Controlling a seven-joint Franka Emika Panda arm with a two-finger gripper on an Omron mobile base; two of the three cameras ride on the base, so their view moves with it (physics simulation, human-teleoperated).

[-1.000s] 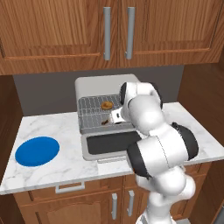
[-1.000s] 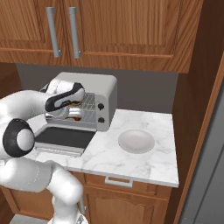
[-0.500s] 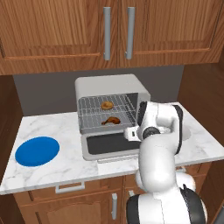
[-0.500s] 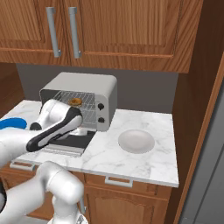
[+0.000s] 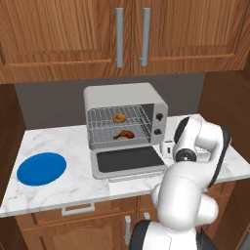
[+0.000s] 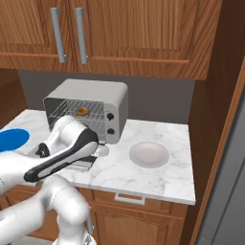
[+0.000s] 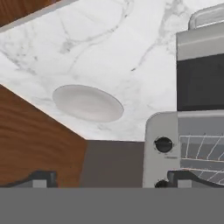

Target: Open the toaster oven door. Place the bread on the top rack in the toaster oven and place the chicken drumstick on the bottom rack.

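On the left part of the bench [image 5: 73,183] lies a blue plate [image 5: 41,168], and near the back edge stands the toaster oven [image 5: 126,117] with the toaster oven door [image 5: 128,160] folded down flat, the bread [image 5: 119,117] on the top rack [image 5: 105,119] and the chicken drumstick [image 5: 124,135] on the bottom rack [image 5: 110,138]. Right of the oven the gripper [image 5: 167,148] is low above the bench, and its fingers are wide apart. I judge both pieces are placed; the danger is that the bent arm knocks the open door or the white bowl [image 6: 149,154] near the right edge.

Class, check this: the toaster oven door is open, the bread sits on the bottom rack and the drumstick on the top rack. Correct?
Not quite. The left base view shows the bread on the top rack and the chicken drumstick on the bottom rack. The toaster oven door is indeed open.
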